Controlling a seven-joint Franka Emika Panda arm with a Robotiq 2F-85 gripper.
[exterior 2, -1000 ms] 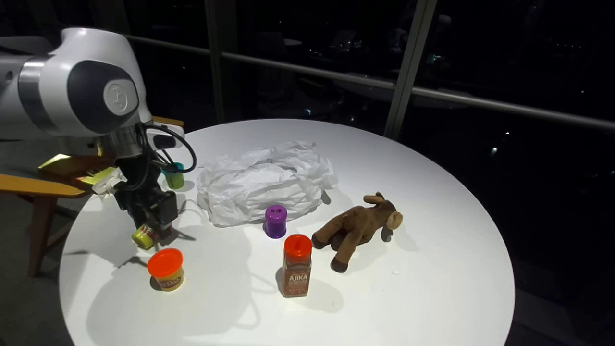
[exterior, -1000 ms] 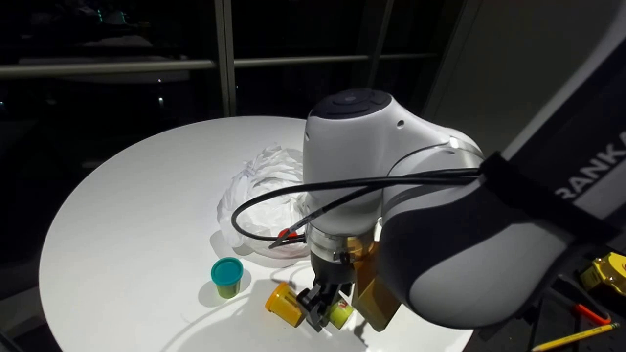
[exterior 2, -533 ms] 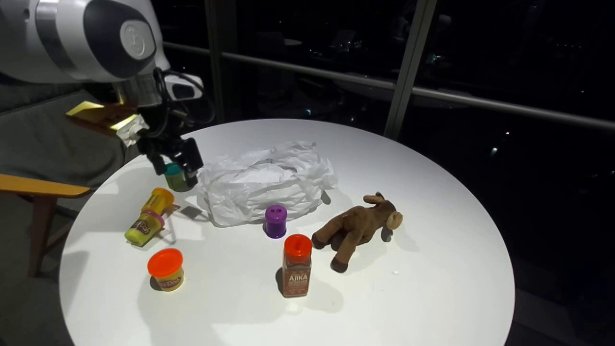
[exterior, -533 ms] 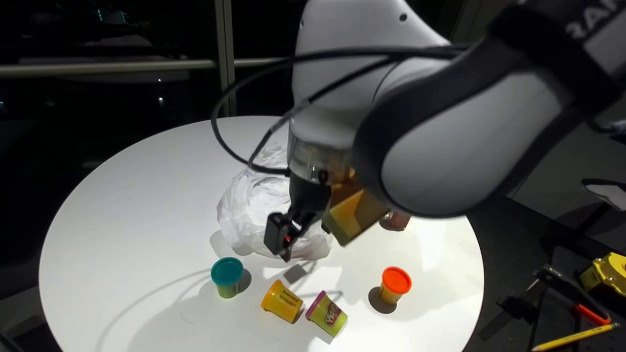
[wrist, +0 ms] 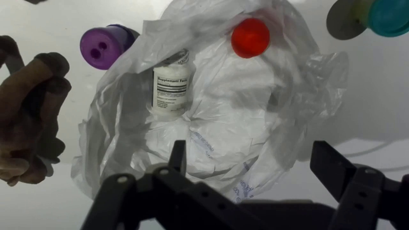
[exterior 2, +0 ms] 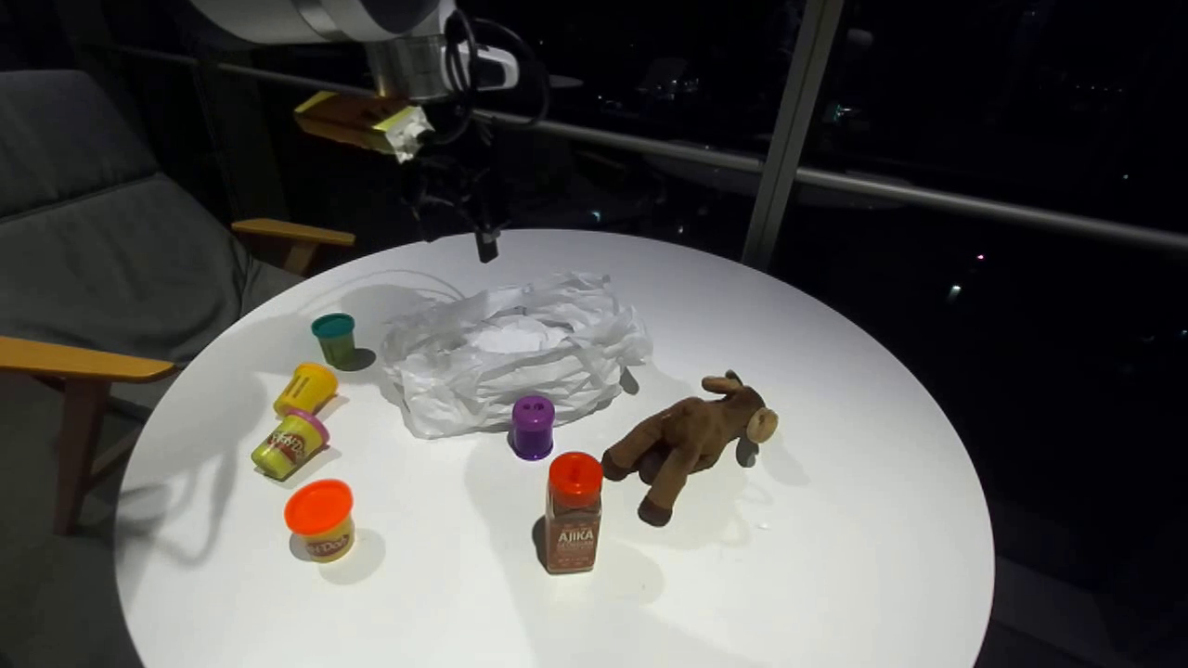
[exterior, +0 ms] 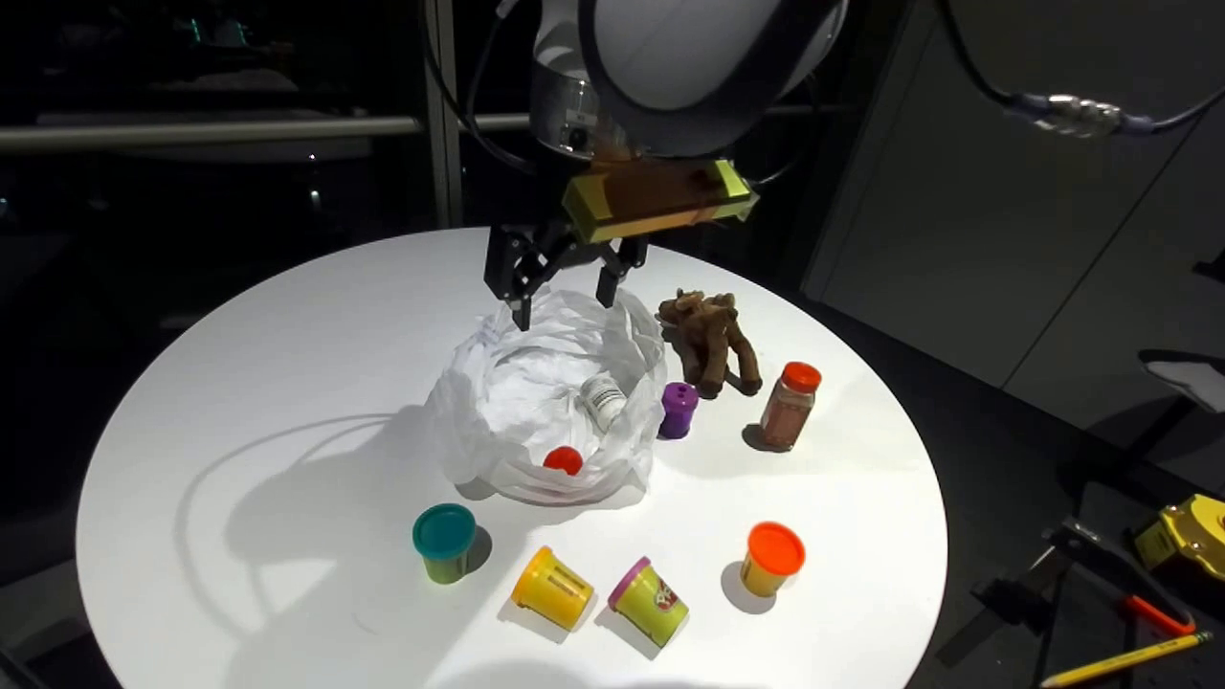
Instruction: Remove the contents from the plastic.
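The plastic is a crumpled, see-through white bag (exterior: 459,421) with its mouth up, in all views. Of the contents, a white labelled bottle (wrist: 171,91) and a round red piece (wrist: 250,38) lie inside it. Outside it are the brown animal (exterior 2: 691,436), the red-capped brown bottle (exterior 2: 573,529), a purple piece (exterior 2: 533,429), a teal-lidded tub (exterior: 445,544), an orange-lidded tub (exterior: 771,560), and, lying on their sides, a yellow tub (exterior: 555,590) and a lime tub (exterior: 651,603) with a purple lid. Above the bag's far rim hangs my gripper (wrist: 249,145), open and holding nothing.
A round white table (exterior: 239,383) carries everything. Tubs stand along its near side in an exterior view, while the animal and brown bottle flank the bag. A grey armchair (exterior 2: 83,186) with wooden arms is beside the table. Dark windows lie behind.
My gripper has let go of the lime tub, which now lies on its side by the yellow one. The arm has risen and swung over to the bag, jaws wider than before.
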